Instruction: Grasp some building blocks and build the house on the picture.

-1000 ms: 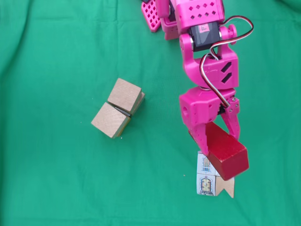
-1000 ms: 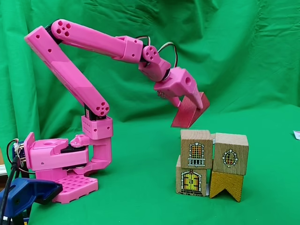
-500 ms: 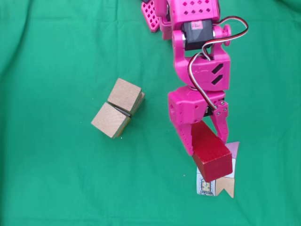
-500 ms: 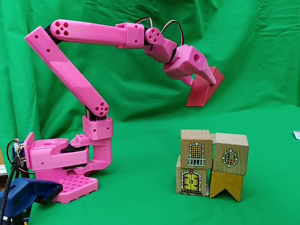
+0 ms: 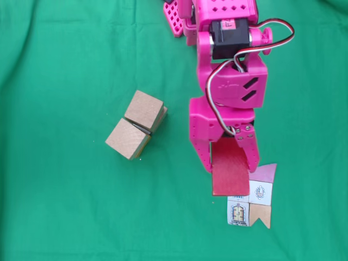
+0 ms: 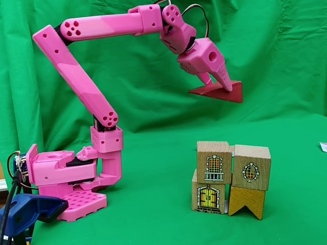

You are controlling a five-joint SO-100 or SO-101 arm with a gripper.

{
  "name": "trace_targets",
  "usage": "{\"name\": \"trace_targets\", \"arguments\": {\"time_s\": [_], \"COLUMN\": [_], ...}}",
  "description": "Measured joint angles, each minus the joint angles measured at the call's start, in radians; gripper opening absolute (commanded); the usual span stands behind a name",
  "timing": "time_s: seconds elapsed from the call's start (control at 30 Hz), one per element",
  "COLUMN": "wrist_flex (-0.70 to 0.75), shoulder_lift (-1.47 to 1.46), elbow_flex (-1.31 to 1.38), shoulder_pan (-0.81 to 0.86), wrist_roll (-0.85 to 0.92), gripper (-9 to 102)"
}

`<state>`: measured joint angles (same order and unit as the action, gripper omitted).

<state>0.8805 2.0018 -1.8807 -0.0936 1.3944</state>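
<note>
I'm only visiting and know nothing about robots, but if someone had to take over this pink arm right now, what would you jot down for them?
Gripper: shut on the red block, held high in the air off to one side of the stacked printed blocks, roughly level in the side-on fixed view.
In the top-down fixed view, the two wooden cubes sit side by side on top of the stack, apart from the arm.
Done: red block picked up and lifted.
Left: probably lower it onto the stack as a roof.

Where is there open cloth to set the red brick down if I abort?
Bare green cloth lies left of the stacked blocks, and between them and the gripper. It is crowded under the red brick, at the printed house.
</note>
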Motion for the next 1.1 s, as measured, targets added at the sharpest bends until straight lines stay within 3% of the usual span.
{"name": "trace_targets", "arguments": {"time_s": [1.1], "wrist_flex": [0.008], "shoulder_lift": [0.114], "elbow_flex": [0.008], "shoulder_pan": [0.224], "wrist_roll": [-0.029], "gripper": [24]}}
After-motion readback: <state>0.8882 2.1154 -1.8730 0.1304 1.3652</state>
